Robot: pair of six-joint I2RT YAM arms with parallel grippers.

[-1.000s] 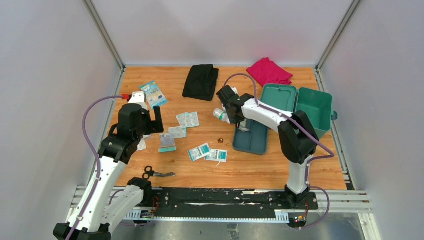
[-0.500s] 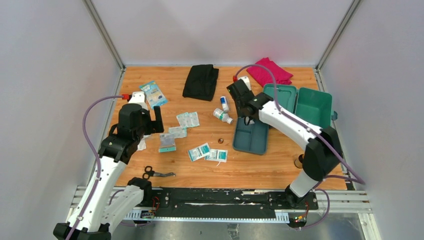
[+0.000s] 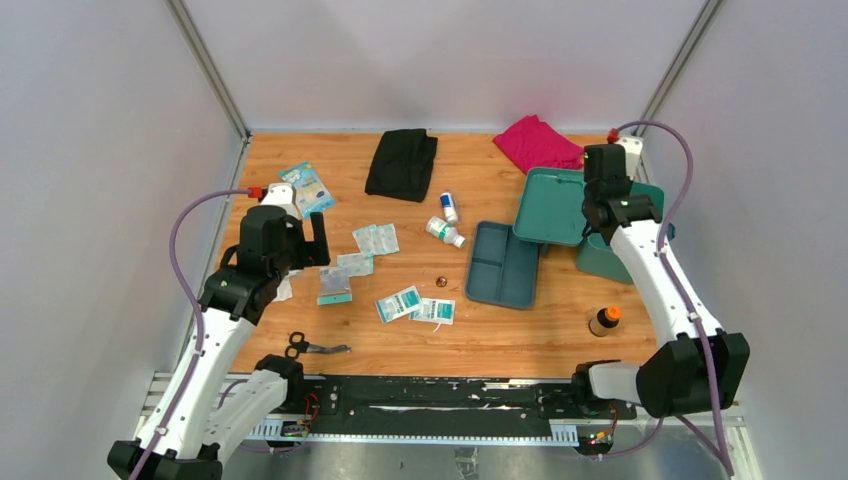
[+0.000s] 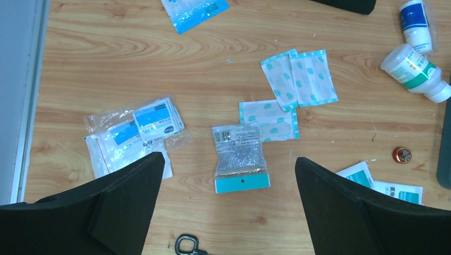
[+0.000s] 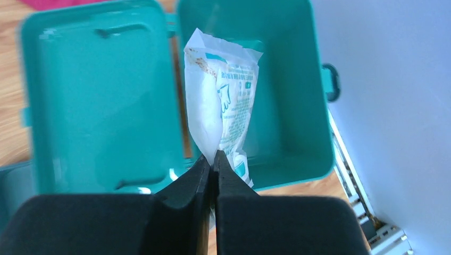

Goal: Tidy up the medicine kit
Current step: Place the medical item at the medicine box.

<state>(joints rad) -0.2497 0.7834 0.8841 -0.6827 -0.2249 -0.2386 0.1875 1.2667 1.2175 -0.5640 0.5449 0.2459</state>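
Wooden table first: medicine kit sitting open at about 2 o'clock, lid flopped toward the middle, inner tray out and lying flat at its 8 o'clock. Looks like the loading step. Right gripper pinched tight on a white-and-teal sachet, held over the hinge side of the deep half. Next up, probably: ease further over the box, lower, let go inside the walls. Left gripper spread wide, holding nothing, hovering at 9 o'clock over a small clear packet. Plenty loose yet: plasters, 2 white bottles, scissors
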